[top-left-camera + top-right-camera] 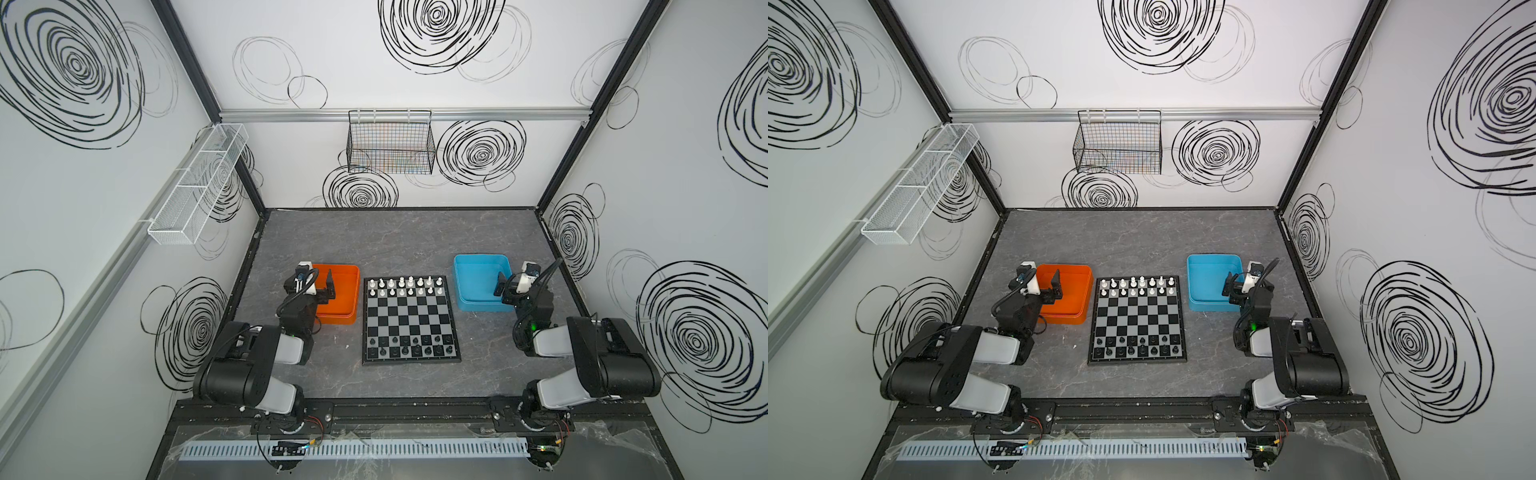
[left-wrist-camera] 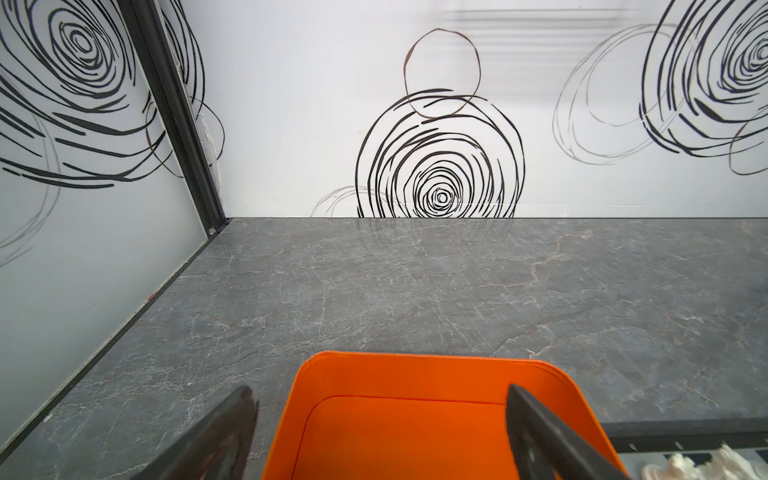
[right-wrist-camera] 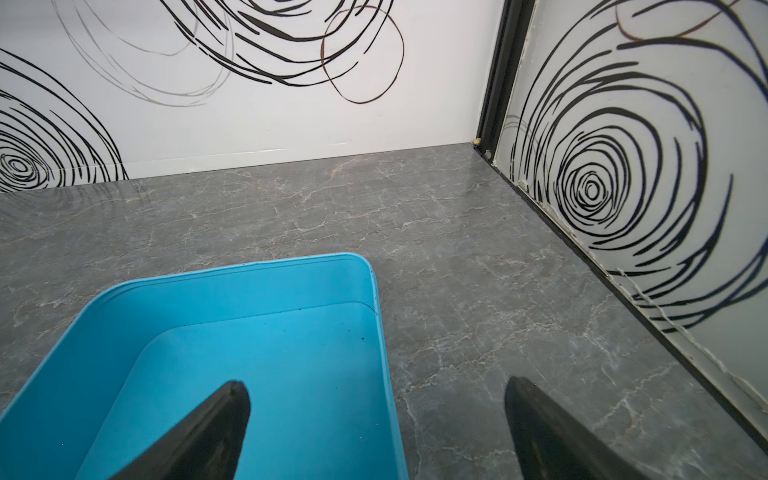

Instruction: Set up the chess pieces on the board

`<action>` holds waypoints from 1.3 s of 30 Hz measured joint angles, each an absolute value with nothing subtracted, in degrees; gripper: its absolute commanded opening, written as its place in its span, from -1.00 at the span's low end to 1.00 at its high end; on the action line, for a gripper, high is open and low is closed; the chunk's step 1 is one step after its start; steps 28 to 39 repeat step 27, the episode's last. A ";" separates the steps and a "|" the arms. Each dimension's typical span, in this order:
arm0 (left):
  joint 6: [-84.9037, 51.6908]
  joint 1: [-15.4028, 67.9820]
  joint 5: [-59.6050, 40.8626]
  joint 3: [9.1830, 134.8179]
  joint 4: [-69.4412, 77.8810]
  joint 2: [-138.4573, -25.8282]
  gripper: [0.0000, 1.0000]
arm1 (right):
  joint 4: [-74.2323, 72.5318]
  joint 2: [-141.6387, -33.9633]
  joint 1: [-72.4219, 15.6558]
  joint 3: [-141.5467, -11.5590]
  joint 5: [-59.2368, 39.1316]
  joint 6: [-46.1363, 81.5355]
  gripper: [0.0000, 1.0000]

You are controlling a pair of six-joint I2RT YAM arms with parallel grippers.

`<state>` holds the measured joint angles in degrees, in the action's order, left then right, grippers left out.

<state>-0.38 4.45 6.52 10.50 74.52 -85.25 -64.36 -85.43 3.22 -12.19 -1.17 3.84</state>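
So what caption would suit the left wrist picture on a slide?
Left gripper, jaws open, hovering over one edge of the orange tray on grey tabletop.

Both arms sit folded low, with the left pincer [image 2: 379, 390] and right pincer [image 3: 376, 382] spread wide, empty.

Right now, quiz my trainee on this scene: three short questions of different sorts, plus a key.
1. True or false: the white chess pieces stand on the board's two far rows.
2. The left gripper and right gripper are: A) open, empty B) shut on a piece C) shut, empty.
3. What colour is the tray at the left gripper?
Key: 1 true; 2 A; 3 orange, the orange tray.
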 measured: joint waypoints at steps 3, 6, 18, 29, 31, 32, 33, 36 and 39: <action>-0.25 4.97 7.05 10.15 75.13 -85.25 0.92 | -64.36 -85.43 3.22 -12.19 -1.17 3.84 1.00; -0.12 5.15 7.53 10.07 75.16 -85.32 0.92 | -64.36 -85.43 3.22 -12.19 -1.17 3.84 1.00; 0.03 5.15 7.88 10.07 75.16 -85.34 0.92 | -64.36 -85.43 3.22 -12.19 -1.17 3.84 1.00; 0.01 4.71 7.31 10.07 75.07 -85.34 0.92 | -64.36 -85.43 3.22 -12.19 -1.17 3.84 1.00; 0.01 4.71 7.31 10.07 75.07 -85.34 0.92 | -64.36 -85.43 3.22 -12.19 -1.17 3.84 1.00; 0.01 4.71 7.31 10.07 75.07 -85.34 0.92 | -64.36 -85.43 3.22 -12.19 -1.17 3.84 1.00; 0.01 4.71 7.31 10.07 75.07 -85.34 0.92 | -64.36 -85.43 3.22 -12.19 -1.17 3.84 1.00; 0.01 4.71 7.31 10.07 75.07 -85.34 0.92 | -64.36 -85.43 3.22 -12.19 -1.17 3.84 1.00; 0.01 4.71 7.31 10.07 75.07 -85.34 0.92 | -64.36 -85.43 3.22 -12.19 -1.17 3.84 1.00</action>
